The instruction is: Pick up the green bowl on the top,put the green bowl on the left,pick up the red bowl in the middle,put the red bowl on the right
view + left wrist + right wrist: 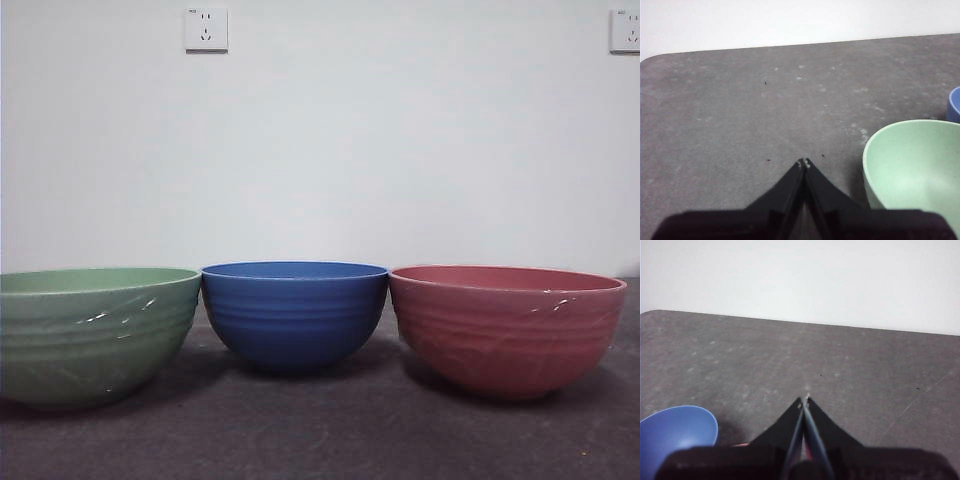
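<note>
The green bowl (95, 330) stands upright on the table at the left in the front view. The red bowl (505, 328) stands upright at the right, close beside the blue bowl. The green bowl also shows in the left wrist view (915, 170), beside my left gripper (803, 162), which is shut and empty above bare table. My right gripper (805, 399) is shut and empty; only a thin pink sliver of the red bowl (741, 444) shows by its body. Neither gripper appears in the front view.
A blue bowl (294, 312) stands between the green and red bowls; it also shows in the right wrist view (677, 432) and at the edge of the left wrist view (954, 104). The table (320, 440) is dark grey. A white wall with sockets (206, 29) is behind.
</note>
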You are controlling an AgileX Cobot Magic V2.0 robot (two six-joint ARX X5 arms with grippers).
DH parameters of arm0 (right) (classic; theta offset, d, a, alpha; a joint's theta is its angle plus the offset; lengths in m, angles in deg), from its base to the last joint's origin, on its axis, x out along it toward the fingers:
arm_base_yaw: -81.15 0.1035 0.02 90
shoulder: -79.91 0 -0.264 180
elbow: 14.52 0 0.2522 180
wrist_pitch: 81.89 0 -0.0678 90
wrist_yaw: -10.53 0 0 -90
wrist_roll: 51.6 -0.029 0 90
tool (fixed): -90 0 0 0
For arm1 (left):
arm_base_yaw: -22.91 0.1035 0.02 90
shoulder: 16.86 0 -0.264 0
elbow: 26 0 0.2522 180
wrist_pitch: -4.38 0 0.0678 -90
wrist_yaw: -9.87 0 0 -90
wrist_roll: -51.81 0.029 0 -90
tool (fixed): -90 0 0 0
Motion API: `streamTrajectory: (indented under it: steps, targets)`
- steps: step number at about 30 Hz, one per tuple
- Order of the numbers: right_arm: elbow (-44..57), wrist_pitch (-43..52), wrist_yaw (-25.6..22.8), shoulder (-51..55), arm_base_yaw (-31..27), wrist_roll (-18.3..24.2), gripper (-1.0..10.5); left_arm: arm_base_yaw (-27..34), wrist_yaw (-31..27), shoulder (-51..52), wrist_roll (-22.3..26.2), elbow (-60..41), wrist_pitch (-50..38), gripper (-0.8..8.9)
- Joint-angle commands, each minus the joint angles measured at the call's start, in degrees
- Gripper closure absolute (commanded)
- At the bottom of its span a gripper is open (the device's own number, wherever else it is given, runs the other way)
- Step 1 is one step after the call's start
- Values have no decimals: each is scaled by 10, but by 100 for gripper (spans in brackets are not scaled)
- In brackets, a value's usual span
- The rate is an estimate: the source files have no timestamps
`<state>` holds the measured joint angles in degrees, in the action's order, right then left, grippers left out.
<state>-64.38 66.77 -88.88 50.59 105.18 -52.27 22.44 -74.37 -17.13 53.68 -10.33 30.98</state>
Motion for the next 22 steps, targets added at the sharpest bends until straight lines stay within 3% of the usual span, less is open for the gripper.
streamTrajectory:
  steps: [1, 15, 17, 20, 22]
  targets:
    - [2, 3, 0, 1, 0, -5, 943, 2, 3, 0, -4, -4, 13, 817]
    - [2, 2, 0, 1, 0, -3, 943, 2, 3, 0, -4, -4, 13, 817]
    - [4, 0, 3, 4, 1, 52, 943, 2, 3, 0, -4, -4, 13, 817]
    - [23, -25, 1, 44, -17, 67, 943, 2, 3, 0, -3, -4, 13, 817]
    - [56, -25, 25, 82, -45, 68, 943, 2, 2, 0, -4, -4, 13, 817]
